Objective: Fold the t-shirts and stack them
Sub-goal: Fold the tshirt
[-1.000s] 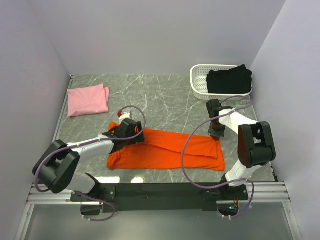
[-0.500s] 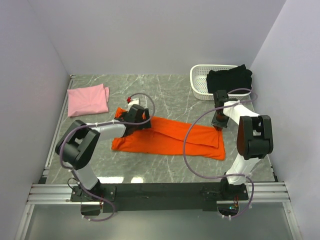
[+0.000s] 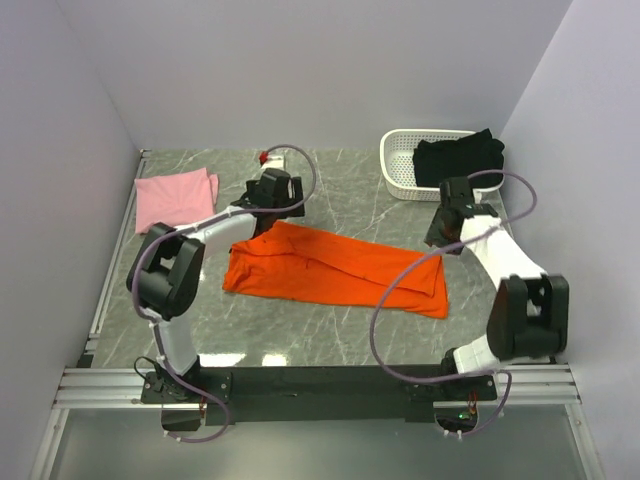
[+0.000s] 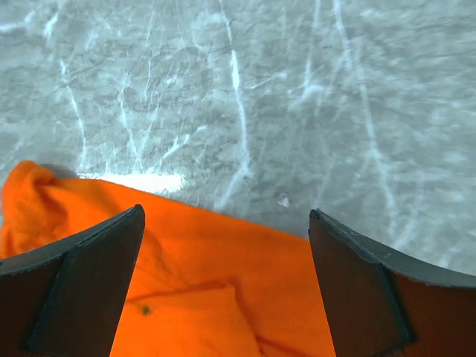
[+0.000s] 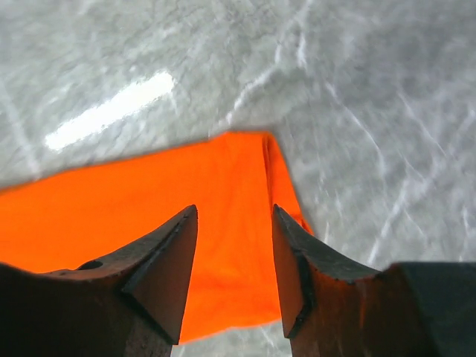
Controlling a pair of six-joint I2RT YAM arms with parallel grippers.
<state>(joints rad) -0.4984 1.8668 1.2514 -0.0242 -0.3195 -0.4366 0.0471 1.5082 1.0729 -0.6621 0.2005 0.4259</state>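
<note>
Fingers [image 4: 82, 286] of your left end effector [image 4: 224, 216] stand wide apart with nothing between them. They hover over the far edge of the orange t-shirt [image 4: 201, 290]. Its hem runs right under the fingertips, with cloth on the near side and bare grey marbled worktop [image 4: 312, 104] beyond. A rumpled corner of the shirt rises just ahead of the left-hand finger.

Your right end effector [image 5: 233, 210] has its fingers parted only a little, leaving a narrow gap, and it grips nothing. You can see the orange cloth lying flat on the worktop below that gap. The shirt's corner sits just ahead of the fingertips. Its side edge runs back under the right-hand finger, with bare worktop ahead and to the right.

From the top view you see the orange t-shirt spread as a long band between your two end effectors. The left one is over its far left end and the right one over its far right corner, and creases run along the middle of the cloth.

The pink t-shirt [image 3: 176, 199] lies folded on the worktop to the left of your left end effector, apart from the orange one. The black t-shirt [image 3: 458, 160] is bunched in the white slotted basket [image 3: 398, 165] just beyond your right end effector, and it spills over the basket's right-hand rim.
</note>
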